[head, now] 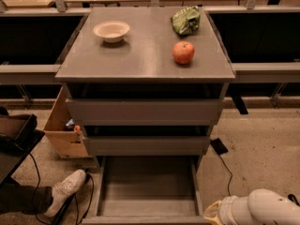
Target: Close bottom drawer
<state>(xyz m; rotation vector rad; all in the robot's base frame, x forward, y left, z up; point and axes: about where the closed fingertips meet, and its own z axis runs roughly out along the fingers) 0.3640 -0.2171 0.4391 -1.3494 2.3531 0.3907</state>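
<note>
My hand (214,213) is at the near right, just beside the front corner of the bottom drawer (147,191), which stands pulled out. I cannot tell how open my hand is.

shows bottom drawer (147,191) pulled open beneath middle drawer (146,145). catches white arm (258,210) at lower right, just beside its front corner. shows gripper in frame.

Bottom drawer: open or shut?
Open: the slim grey bottom drawer is pulled out, its bare tray floor showing. The tool is in view at the end of the white arm, lower right.
</note>
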